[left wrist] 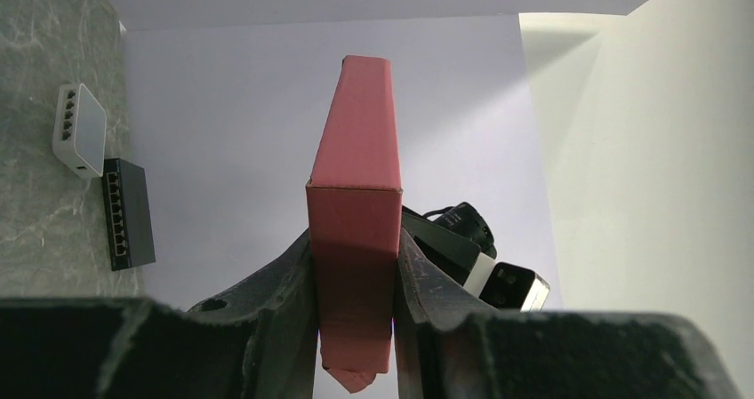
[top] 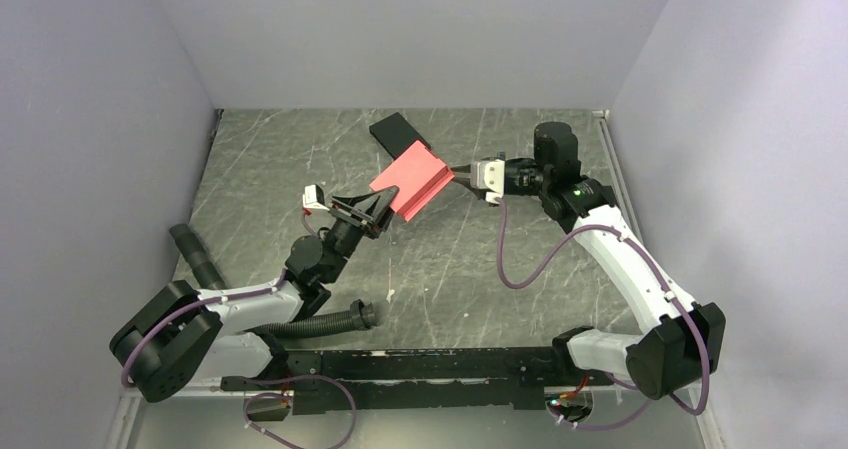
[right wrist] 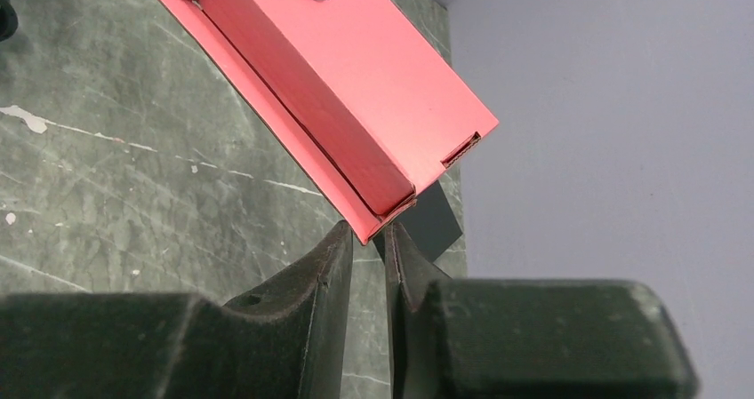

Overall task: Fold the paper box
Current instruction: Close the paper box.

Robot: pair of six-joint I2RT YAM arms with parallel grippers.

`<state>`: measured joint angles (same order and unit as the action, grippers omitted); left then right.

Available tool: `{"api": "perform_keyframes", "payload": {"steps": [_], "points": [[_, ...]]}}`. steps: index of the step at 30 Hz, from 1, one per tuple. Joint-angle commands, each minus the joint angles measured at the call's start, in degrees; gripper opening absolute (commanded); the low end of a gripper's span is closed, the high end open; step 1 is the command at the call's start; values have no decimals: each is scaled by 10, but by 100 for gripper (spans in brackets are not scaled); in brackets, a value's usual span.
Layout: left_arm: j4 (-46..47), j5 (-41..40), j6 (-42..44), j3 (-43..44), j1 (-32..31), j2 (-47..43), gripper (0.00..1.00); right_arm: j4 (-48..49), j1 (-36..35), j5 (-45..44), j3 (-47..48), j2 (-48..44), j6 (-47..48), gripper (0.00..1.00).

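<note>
paper box (top: 412,177) clamped in left jaws, corner between right jaws.

Pinkish-red paper box (top: 411,179): part-folded, 1 long flap open, tilted, held up mid-scene.
</note>
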<state>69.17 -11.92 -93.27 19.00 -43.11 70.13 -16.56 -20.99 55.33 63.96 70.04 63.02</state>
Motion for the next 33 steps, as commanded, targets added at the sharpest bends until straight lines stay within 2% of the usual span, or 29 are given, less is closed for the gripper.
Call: {"api": "perform_keyframes", "payload": {"steps": [1, 13, 20, 28, 33], "points": [[45, -30, -18, 8, 1, 1, 0, -23, -18, 41, -10, -16, 8, 21], [69, -29, -23, 5, 1, 20, 0, -16, -23, 36, -17, -22, 2, 20], [55, -25, -17, 1, 1, 4, 0, 24, -18, 7, -16, -21, -53, 35], [61, -24, -11, -5, 1, 4, 0, 40, -8, 22, -5, -21, -108, 41], [62, -21, -11, -6, 0, 4, 0, 43, -6, 18, -6, -22, -109, 44]]}}
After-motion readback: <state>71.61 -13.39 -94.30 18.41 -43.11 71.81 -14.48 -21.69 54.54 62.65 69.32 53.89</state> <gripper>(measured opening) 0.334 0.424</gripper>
